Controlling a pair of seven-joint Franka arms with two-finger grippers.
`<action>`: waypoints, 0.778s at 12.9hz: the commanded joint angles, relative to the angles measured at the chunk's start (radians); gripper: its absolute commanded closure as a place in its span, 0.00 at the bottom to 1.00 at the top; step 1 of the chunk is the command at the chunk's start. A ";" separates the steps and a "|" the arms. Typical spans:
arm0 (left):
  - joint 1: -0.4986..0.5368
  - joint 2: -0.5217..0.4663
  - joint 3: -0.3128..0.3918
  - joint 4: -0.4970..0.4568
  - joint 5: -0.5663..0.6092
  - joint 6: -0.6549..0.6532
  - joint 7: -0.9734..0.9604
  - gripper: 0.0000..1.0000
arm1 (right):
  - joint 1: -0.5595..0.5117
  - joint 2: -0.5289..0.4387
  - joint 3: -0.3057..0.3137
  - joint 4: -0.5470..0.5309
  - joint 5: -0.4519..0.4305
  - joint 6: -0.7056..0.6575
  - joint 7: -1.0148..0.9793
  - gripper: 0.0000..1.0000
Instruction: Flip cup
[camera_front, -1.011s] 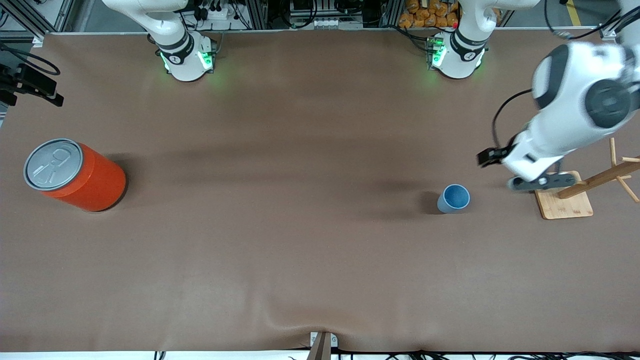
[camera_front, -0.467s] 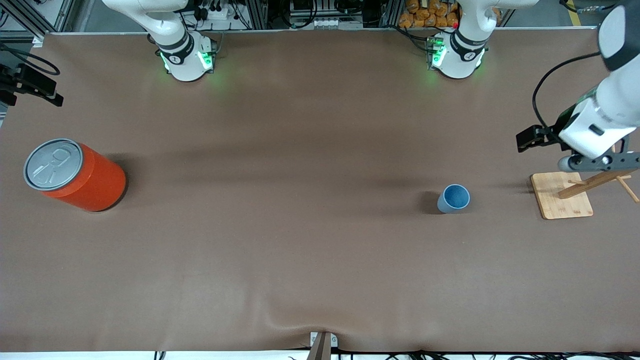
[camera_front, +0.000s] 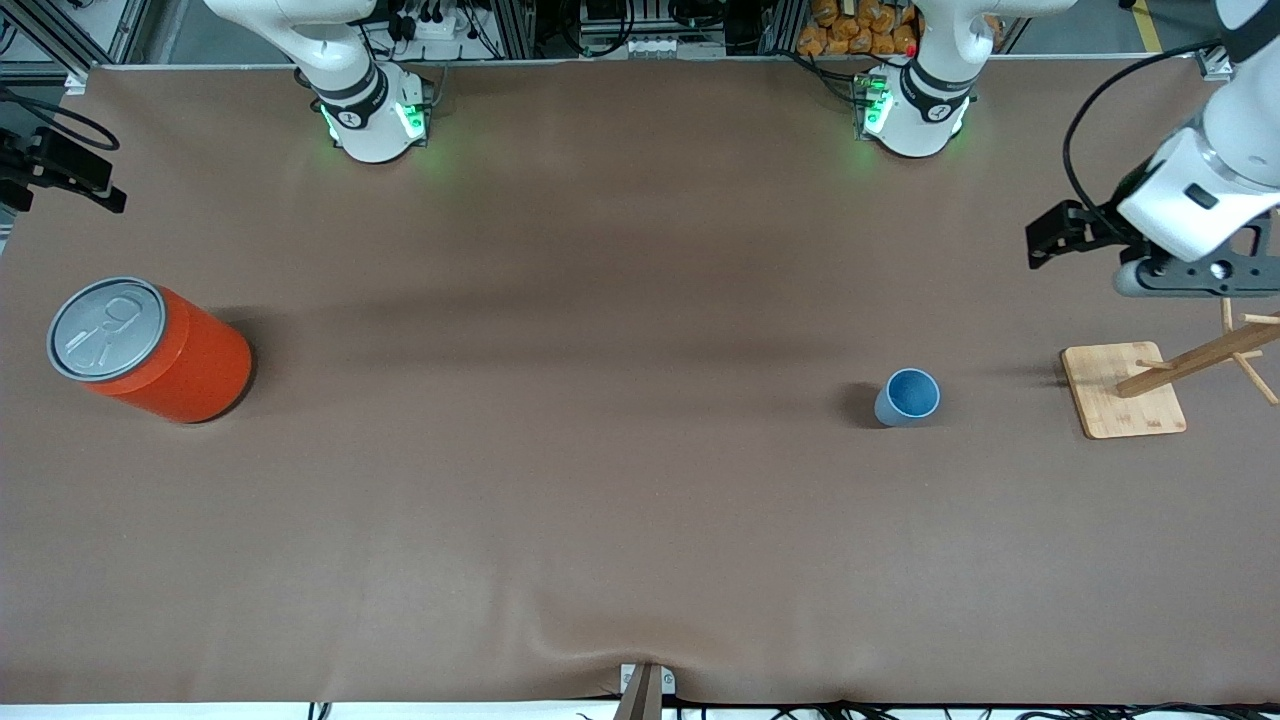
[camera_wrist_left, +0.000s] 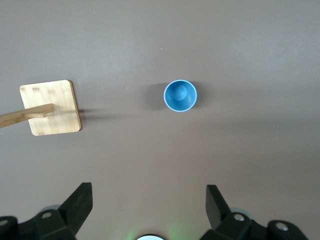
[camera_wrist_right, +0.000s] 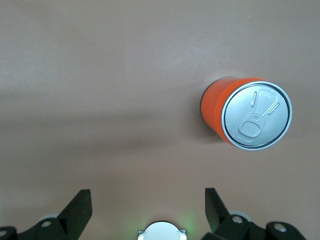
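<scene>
The big orange can (camera_front: 150, 350) stands at the middle left of the front view, its grey lid shut. The small blue cup (camera_front: 908, 397) stands mouth up at the middle right, with nothing in it. A wooden rack (camera_front: 1125, 389) sits near it on the brown table (camera_front: 600, 520). The left gripper (camera_wrist_left: 149, 210) hangs wide open over the table by the rack. The right gripper (camera_wrist_right: 148, 210) waits, wide open too.
</scene>
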 joint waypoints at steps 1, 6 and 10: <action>0.018 -0.001 -0.010 0.047 -0.010 -0.054 0.006 0.00 | -0.002 0.009 -0.001 0.023 -0.004 -0.016 -0.007 0.00; 0.018 0.013 0.004 0.047 -0.002 -0.056 0.068 0.00 | -0.001 0.009 -0.001 0.023 -0.004 -0.016 -0.006 0.00; 0.020 0.012 0.004 0.047 -0.002 -0.056 0.069 0.00 | 0.001 0.009 -0.001 0.023 -0.002 -0.017 -0.007 0.00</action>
